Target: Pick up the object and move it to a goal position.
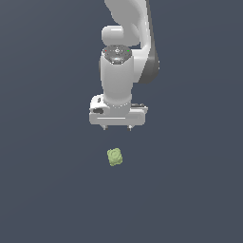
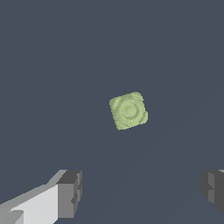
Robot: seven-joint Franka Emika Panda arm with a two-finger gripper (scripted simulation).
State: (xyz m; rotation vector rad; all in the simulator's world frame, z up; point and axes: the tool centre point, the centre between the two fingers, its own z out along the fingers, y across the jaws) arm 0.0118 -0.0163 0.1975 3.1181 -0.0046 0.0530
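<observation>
End effector hovering above one small green block

The white end effector points straight down with its two dark-tipped fingers spread wide, gripping and touching nothing. A single pale yellow-green lumpy block lies on the plain dark grey desk below it, clear of the fingertips and turned at a slant; in the wrist view the block shows a round bump on its upper face. No writing or labels can be read anywhere.
</observation>
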